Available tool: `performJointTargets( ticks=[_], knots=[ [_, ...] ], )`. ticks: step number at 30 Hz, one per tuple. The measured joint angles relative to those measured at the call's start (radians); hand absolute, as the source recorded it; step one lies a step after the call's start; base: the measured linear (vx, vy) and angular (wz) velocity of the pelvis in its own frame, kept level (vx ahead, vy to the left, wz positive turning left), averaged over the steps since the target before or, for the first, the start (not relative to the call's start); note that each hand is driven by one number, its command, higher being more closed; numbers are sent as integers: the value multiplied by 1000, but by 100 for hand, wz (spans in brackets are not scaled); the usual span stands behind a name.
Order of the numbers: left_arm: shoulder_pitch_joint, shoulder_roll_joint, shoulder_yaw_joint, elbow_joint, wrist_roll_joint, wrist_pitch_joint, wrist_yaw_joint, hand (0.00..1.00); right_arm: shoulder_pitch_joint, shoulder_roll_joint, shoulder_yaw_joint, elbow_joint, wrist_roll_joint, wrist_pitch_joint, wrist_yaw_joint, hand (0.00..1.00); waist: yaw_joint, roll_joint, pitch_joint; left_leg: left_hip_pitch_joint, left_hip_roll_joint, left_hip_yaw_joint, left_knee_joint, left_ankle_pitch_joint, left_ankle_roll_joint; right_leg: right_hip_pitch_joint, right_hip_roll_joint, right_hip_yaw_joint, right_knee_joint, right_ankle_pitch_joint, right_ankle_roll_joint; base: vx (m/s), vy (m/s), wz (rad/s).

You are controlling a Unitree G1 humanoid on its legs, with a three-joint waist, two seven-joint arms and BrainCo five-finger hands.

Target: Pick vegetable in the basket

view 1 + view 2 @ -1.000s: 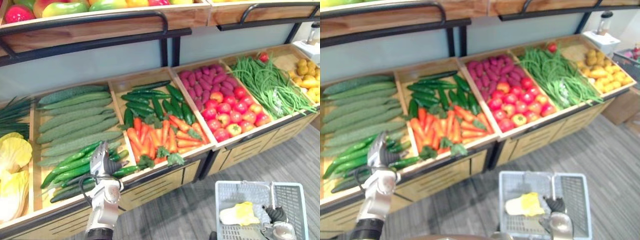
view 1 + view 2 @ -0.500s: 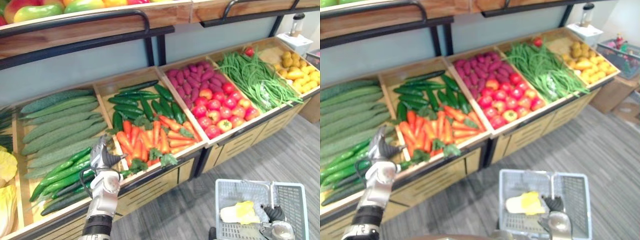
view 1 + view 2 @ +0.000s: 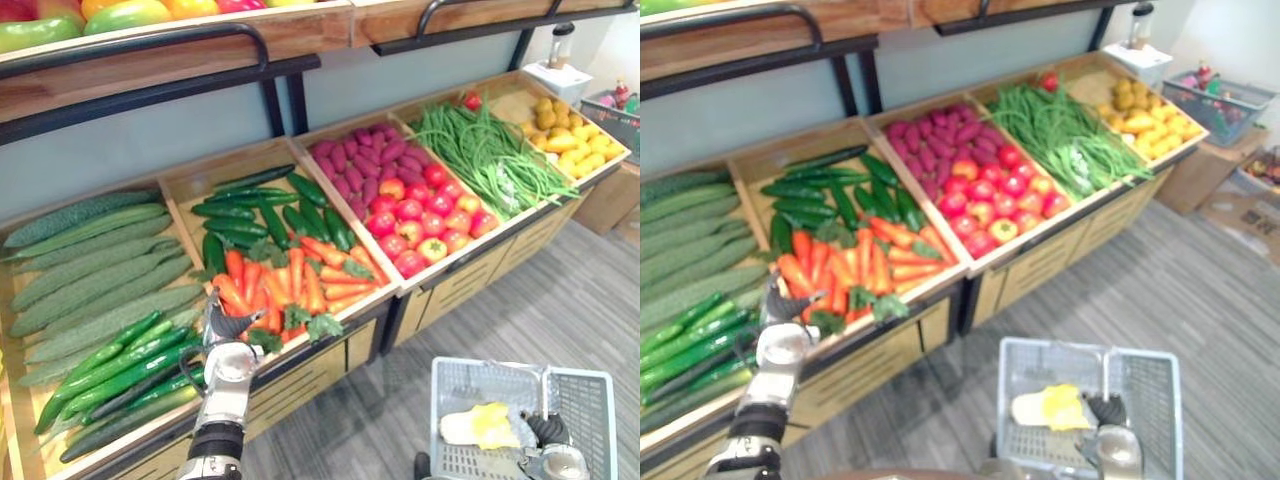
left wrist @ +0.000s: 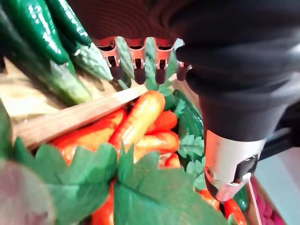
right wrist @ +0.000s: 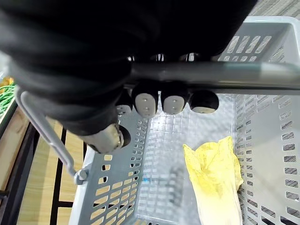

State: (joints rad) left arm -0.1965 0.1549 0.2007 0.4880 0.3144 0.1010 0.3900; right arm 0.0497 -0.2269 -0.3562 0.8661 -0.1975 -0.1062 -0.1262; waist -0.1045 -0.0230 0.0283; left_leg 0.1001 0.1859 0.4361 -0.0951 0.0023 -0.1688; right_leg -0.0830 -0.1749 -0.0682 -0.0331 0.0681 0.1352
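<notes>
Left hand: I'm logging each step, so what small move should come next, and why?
Probably lower the left hand onto a carrot and close round it: its fingers hang straight and empty over it, while the right hand grips the basket by its handle.

Bright, even overhead light on veg crates (image 3: 215, 168); soft shadow under top shelf (image 3: 320, 30); glare on wall (image 3: 1230, 35), top rt; basket (image 5: 267, 117) interior evenly lit.

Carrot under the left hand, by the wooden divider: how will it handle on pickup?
Probably stiff: the carrot lies straight across its neighbours. Its smooth, tapered skin may slip from the open left hand. The leaves at its thick end look floppy and could snag the pile.
</notes>
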Motion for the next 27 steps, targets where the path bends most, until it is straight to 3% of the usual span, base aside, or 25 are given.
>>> performJointTargets(
  ticks=[19,27],
  knots=[
    [-42,-36,-20,1,-37,13,-1,0,16,1,0,-32,-4,8,2,100,-2,9,2,14,3,-3,0,-1,-2,18,2,-5,0,-1,-2,-3,-8,0],
    [-128,-42,-18,167,-225,14,2,0,12,1,0,-37,-39,8,3,100,-11,15,4,12,3,-5,0,-1,-2,17,1,-6,0,-2,-2,0,0,0]
  ],
)
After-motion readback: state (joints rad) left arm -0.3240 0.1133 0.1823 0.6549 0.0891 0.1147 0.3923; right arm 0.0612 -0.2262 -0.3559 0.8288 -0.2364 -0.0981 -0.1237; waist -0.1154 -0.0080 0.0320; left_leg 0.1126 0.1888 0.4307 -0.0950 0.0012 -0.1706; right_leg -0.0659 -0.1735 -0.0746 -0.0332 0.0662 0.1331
